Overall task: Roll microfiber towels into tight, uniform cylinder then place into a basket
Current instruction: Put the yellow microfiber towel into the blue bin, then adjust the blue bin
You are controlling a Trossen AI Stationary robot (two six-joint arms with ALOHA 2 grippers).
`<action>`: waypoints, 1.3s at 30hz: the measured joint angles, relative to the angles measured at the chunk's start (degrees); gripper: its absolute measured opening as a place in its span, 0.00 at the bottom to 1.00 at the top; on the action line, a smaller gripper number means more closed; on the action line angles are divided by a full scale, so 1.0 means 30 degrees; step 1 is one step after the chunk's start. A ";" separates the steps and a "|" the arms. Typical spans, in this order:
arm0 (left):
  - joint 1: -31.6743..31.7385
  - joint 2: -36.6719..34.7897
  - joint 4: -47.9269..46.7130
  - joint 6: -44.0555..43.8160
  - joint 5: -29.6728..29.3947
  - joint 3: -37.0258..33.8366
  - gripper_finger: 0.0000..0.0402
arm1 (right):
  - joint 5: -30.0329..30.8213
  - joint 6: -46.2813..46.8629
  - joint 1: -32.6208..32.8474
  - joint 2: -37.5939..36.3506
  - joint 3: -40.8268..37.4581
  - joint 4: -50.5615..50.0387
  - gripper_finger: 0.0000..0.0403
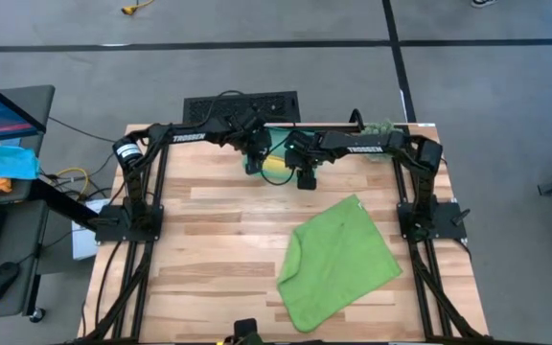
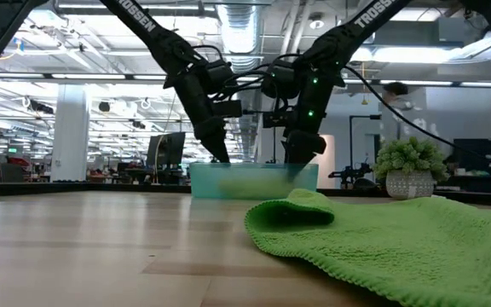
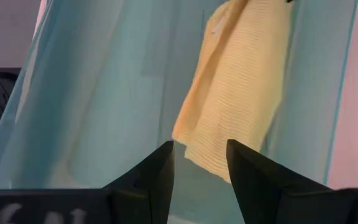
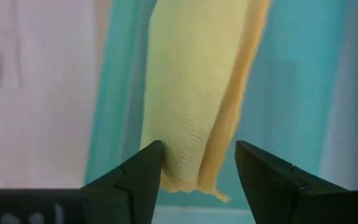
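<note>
Hidden: in the high view both arms cover most of the basket at the table's twelve o'clock edge; only a sliver of teal wall shows.
Yellow towel: a loose ribbed roll lying in the basket, one end flaring open in layers.
Left gripper: fingers apart over the roll's end, clamping nothing.
Right gripper: fingers spread wide, one beside the roll, not gripping it.
Green towel: lies flat and unrolled toward five o'clock, one corner folded over.
Low view: basket contents blur behind translucent plastic.
</note>
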 joint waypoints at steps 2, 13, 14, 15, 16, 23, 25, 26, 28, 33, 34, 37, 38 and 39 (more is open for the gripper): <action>0.0015 -0.0007 -0.0702 -0.0007 0.0017 0.0354 0.35 | -0.0055 0.0001 -0.0200 -0.0368 -0.0034 -0.0257 0.56; -0.0013 -0.0823 -0.2991 -0.0339 0.1982 0.1095 0.35 | -0.0070 0.1193 -0.0510 -0.3226 0.0002 -0.1801 0.55; -0.0070 -0.0985 -0.3192 -0.0459 0.2325 0.1102 0.35 | -0.0105 0.1627 -0.0454 -0.3528 -0.0029 -0.2378 0.55; -0.0119 -0.1127 -0.3479 -0.0472 0.2722 0.1102 0.35 | -0.0177 0.2053 -0.0355 -0.3845 -0.0035 -0.2799 0.55; -0.0225 -0.1259 -0.3824 -0.0519 0.3211 0.1102 0.35 | -0.0211 0.2567 -0.0209 -0.4139 -0.0033 -0.2988 0.55; -0.1479 -0.1559 -0.4268 -0.1647 0.7324 0.0090 0.35 | -0.0592 0.5496 0.1161 -0.6936 -0.2634 -0.2997 0.55; -0.2150 -0.1820 -0.4438 -0.2232 0.7350 -0.0505 0.35 | -0.0561 0.6487 0.1738 -0.7969 -0.4061 -0.2091 0.55; -0.2565 -0.2025 -0.4425 -0.2477 0.7332 -0.0777 0.35 | -0.0561 0.7016 0.2085 -0.8516 -0.4787 -0.1851 0.55; -0.3508 -0.2657 -0.4017 -0.2679 0.7325 -0.1346 0.35 | -0.0568 0.8133 0.2782 -0.9412 -0.6112 -0.0906 0.55; -0.6043 -0.3999 -0.1107 -0.3439 0.6485 -0.2698 0.35 | -0.0489 1.1122 0.4992 -1.1014 -0.8132 0.0828 0.55; -0.6535 -0.4186 -0.0348 -0.3585 0.6103 -0.2979 0.35 | -0.0488 1.1711 0.5463 -1.1125 -0.8318 0.1325 0.55; -0.7988 -0.4356 0.1090 -0.4177 0.5160 -0.3796 0.35 | -0.0502 1.3685 0.6999 -1.1347 -0.8932 0.2402 0.55; -0.8444 -0.4322 0.1517 -0.4592 0.5034 -0.4029 0.35 | -0.0474 1.4291 0.7503 -1.1309 -0.9133 0.2944 0.55; -0.8925 -0.4313 0.1654 -0.5073 0.5030 -0.4237 0.35 | -0.0394 1.4880 0.8034 -1.1302 -0.9358 0.3286 0.55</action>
